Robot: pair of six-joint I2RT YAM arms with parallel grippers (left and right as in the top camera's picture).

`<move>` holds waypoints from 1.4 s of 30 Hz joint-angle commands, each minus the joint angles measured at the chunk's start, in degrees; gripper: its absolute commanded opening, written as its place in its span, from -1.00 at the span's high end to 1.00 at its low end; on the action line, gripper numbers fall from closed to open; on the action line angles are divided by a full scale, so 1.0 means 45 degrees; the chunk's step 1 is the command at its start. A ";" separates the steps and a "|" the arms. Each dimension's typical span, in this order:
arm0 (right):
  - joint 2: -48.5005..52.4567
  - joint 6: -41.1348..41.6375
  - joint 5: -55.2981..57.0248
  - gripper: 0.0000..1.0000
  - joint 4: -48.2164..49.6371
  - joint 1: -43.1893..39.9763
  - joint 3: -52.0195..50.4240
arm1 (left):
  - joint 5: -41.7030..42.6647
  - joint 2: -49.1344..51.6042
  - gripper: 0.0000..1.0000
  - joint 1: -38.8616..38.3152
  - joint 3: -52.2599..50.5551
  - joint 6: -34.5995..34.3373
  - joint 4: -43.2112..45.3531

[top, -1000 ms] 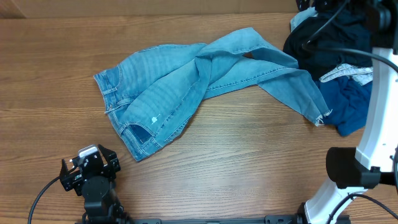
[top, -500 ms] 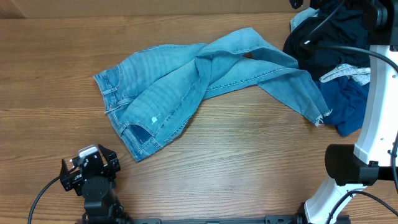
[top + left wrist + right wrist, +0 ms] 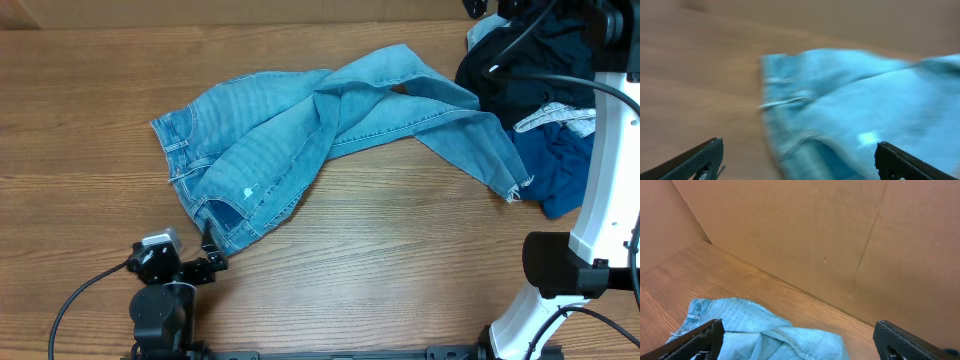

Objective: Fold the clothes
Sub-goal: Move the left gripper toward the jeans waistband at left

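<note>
The light blue jeans (image 3: 290,140) lie crumpled across the middle of the wooden table (image 3: 400,270), waistband at the left. One leg runs right to a frayed hem (image 3: 512,190). More clothes are piled at the right: black fabric (image 3: 530,60) and a dark blue piece (image 3: 560,165). My left gripper (image 3: 210,252) stands open just off the near left corner of the jeans. The blurred left wrist view shows the jeans (image 3: 865,110) ahead of that gripper (image 3: 800,165), with nothing held. My right gripper (image 3: 800,342) hangs open and empty, high over the dark pile at the right.
A brown cardboard wall (image 3: 815,240) closes off the back of the table. The white right arm (image 3: 610,180) rises at the right edge, its cables crossing the dark pile. A pale grey garment piece (image 3: 560,115) lies on that pile.
My left gripper has swung right and forward, its fingers now pointing at the near corner of the jeans. The right arm has shifted slightly, and the clothes have not moved.
</note>
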 commanded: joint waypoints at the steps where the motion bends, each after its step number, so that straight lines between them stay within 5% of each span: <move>1: 0.0039 -0.0053 0.0034 -1.00 0.0175 -0.0034 0.0039 | 0.4313 -0.0015 -1.00 -0.0010 0.0000 -0.2297 0.1195; 7: 0.0039 -0.0287 0.0121 -1.00 0.0345 -0.0039 0.0039 | 0.5255 0.0695 -1.00 -0.0010 0.1035 -0.3536 0.1744; 16: 0.0039 -0.0340 0.0165 -1.00 0.0544 -0.0097 0.0039 | 0.4294 0.6547 -1.00 -0.0520 0.7757 -0.0894 -0.2676; 20: 0.0039 -0.0335 0.0165 -1.00 0.0525 -0.0146 0.0039 | 0.1656 0.9340 -1.00 -0.2390 1.0593 -0.0335 -0.4410; 24: 0.0039 -0.0330 0.0160 -1.00 0.0461 -0.0141 0.0039 | -0.3818 1.2099 -1.00 -0.5440 1.2313 -0.0651 -0.5625; 35: 0.0039 -0.0335 0.0165 -1.00 -0.0126 -0.0141 0.0039 | -0.4192 1.5266 -1.00 -0.5809 1.2522 0.0321 -0.3104; 42: 0.0039 -0.0330 0.0282 -1.00 -0.0515 -0.0141 0.0039 | -0.4600 1.6223 -1.00 -0.3536 1.2522 -0.2681 -0.3230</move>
